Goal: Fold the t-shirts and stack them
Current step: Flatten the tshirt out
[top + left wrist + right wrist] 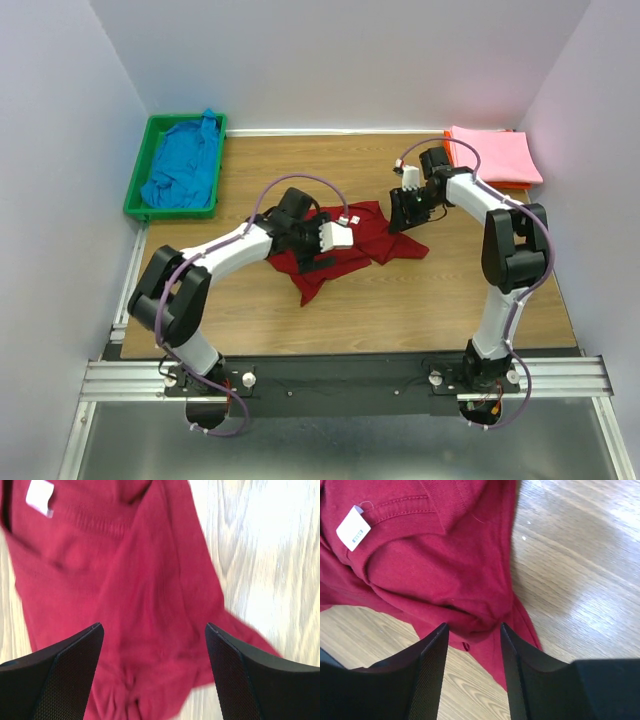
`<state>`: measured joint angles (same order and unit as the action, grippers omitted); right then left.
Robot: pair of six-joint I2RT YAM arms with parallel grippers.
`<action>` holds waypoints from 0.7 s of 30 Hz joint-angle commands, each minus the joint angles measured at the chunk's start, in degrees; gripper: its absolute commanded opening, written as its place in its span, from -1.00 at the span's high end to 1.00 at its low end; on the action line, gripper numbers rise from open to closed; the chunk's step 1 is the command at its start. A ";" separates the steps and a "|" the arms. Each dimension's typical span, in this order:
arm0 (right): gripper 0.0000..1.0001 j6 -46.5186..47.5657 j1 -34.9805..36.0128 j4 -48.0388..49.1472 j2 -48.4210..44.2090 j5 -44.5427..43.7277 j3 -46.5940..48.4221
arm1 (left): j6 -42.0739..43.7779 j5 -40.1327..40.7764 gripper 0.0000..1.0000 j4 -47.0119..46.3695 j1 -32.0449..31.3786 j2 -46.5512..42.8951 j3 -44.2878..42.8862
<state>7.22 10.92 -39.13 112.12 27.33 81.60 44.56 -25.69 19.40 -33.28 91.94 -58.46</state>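
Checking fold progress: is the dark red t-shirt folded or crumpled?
Crumpled: the dark red t-shirt lies bunched and uneven on the table, not squared.
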 commanded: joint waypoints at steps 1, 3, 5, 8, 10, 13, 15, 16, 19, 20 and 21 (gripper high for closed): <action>0.03 -1.51 0.25 -0.15 1.97 3.86 1.81 | -1.58 3.89 -0.79 -2.52 -2.05 3.76 -2.36; 0.12 -1.51 0.25 -0.24 1.97 4.57 1.54 | -1.58 4.77 -0.79 -3.14 -2.76 5.61 -2.98; 0.33 -1.51 0.25 -0.24 1.88 5.45 1.19 | -1.84 5.73 -0.65 -3.31 -3.11 7.28 -3.68; 0.72 -1.34 0.24 -0.50 1.88 5.28 0.93 | -2.37 6.88 -0.33 -3.23 -3.11 8.43 -4.47; 0.99 -1.34 0.24 -0.77 1.62 5.01 0.93 | -3.42 7.32 0.02 -3.31 -3.11 9.04 -5.09; 0.99 -1.16 0.24 -1.12 0.04 3.87 0.84 | -4.56 7.41 0.57 -3.14 -2.93 8.35 -5.88; 0.99 -0.72 0.16 -1.29 -2.58 1.59 0.40 | -5.26 6.62 0.92 -2.18 -2.67 5.99 -6.58; 0.99 -0.55 0.07 -1.29 -3.91 -0.68 0.23 | -5.27 6.27 1.00 -1.91 -2.32 4.92 -6.84; 0.99 -0.02 -0.80 -1.29 -7.69 -4.47 -0.22 | -7.29 3.73 1.00 -0.51 -0.92 -0.61 -8.42; 0.99 0.33 -1.16 -1.29 -10.14 -7.00 -0.13 | -8.59 3.20 1.00 0.02 0.39 -2.01 -8.86; 0.99 0.77 -1.68 -1.29 -11.73 -8.16 0.05 | -9.22 2.41 1.00 0.37 1.02 -4.73 -9.74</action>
<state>6.24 10.70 -40.01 108.03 26.22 81.25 38.83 -20.29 19.11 -34.70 95.61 -64.45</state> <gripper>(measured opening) 0.010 0.010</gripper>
